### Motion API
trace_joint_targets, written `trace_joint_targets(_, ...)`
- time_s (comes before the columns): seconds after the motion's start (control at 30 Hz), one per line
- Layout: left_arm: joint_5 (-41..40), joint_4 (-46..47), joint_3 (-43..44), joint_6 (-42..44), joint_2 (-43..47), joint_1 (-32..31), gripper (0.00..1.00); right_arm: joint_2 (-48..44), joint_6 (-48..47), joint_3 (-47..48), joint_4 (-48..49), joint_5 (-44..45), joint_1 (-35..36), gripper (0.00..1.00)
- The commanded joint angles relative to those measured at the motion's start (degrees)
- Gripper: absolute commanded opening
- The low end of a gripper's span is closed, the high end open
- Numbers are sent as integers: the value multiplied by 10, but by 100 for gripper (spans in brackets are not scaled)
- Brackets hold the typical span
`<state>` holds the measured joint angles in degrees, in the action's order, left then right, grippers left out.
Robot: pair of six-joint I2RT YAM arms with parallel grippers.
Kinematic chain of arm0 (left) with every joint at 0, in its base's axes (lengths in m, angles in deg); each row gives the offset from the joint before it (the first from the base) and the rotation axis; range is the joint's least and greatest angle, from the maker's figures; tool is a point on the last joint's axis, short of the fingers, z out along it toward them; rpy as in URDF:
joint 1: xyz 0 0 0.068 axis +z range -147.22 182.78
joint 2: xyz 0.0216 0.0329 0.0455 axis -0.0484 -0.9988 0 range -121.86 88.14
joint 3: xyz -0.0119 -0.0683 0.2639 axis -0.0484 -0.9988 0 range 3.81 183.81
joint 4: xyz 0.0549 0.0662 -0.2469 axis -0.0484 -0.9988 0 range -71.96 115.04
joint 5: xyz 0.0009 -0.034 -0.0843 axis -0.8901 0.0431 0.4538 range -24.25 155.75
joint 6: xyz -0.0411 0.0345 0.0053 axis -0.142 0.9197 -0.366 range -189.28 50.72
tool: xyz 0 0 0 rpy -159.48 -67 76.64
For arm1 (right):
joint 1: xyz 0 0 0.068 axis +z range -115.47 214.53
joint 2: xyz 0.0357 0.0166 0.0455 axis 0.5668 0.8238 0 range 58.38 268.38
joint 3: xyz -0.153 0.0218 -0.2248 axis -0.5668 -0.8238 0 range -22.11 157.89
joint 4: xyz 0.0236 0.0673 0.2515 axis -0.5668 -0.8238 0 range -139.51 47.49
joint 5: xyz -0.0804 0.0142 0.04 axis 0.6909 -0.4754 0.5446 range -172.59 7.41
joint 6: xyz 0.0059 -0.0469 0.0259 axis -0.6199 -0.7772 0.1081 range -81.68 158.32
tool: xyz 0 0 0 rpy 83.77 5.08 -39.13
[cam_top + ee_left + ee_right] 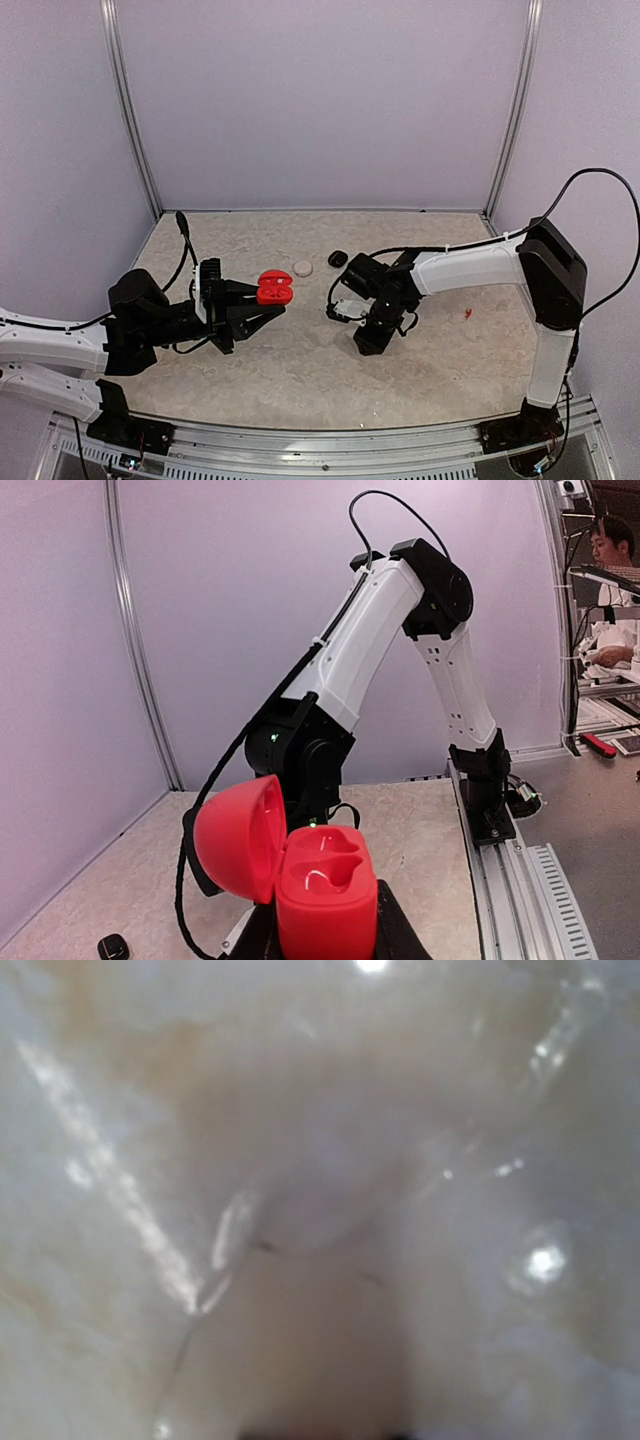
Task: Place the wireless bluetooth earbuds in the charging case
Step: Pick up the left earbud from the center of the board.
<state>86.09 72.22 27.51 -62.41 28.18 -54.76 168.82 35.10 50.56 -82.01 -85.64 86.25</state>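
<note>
My left gripper (268,300) is shut on a red charging case (274,289) and holds it above the table, lid open. In the left wrist view the case (325,885) sits between my black fingers (400,935), its lid (240,835) swung to the left, and both wells look empty. A tiny red earbud (468,314) lies on the table at the right. My right gripper (368,342) points down at the table mid-right, well left of that earbud. Its wrist view is a whitish blur and shows no fingers.
A whitish round case (303,268) and a small black case (338,258) lie at the mid-back of the marbled table (300,370). The black case also shows low left in the left wrist view (113,946). Walls enclose three sides.
</note>
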Motion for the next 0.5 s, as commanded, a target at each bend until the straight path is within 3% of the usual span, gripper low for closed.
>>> trace_joint_targets(0.0,1,23,1,-1,-1,4,6,21,-30,4,-48,36,2,31)
trace_joint_targets(0.47,1,20,3,-2,-4,3,6,23,-32,30,-60,31,18,14)
